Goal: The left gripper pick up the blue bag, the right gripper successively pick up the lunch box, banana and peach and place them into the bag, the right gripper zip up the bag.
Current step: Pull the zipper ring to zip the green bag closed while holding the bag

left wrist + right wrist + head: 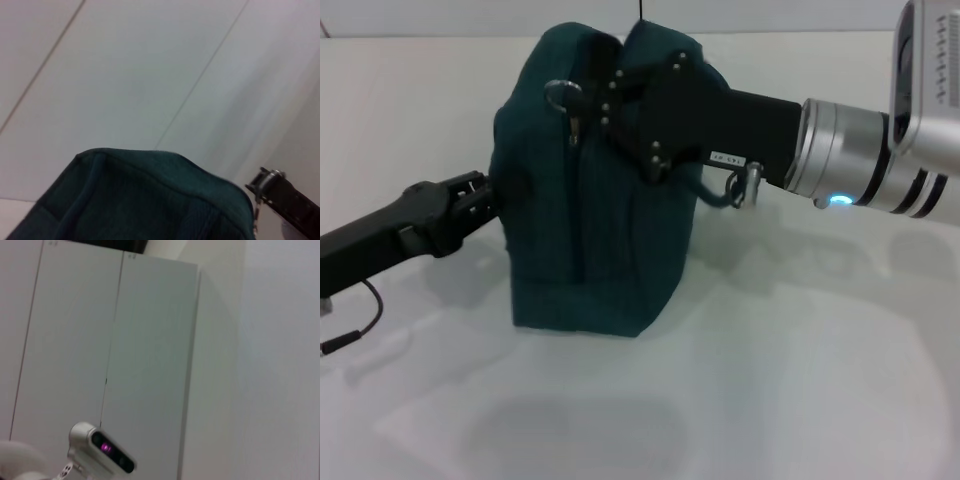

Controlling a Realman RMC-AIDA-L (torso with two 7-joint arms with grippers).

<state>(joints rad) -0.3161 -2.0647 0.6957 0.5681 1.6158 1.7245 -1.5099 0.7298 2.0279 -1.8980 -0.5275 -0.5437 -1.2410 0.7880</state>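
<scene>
Teal-blue fabric bag [590, 200] stands upright on the white counter [800, 380]. Left black pincer [485, 195] touches its left side; grip state cannot be told. Right labelled black pincer [610, 95] sits at the bag's top by the ring zipper pull [563, 95]; its fingers are nearly shut, most likely gripping the bag.

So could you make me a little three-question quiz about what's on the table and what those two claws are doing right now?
1. True or false: the blue bag stands upright on the white table.
2. Which claw is at the top of the bag, near the ring zipper pull?
A. left claw
B. right claw
C. neither
3. Fill in: the left claw is against the bag's ____ wall, about halfway up.

Key
1. True.
2. B: the right claw, the one with the small white label, reaches over the bag's top.
3. Side. No lunch box, banana or peach shows outside the bag.
</scene>
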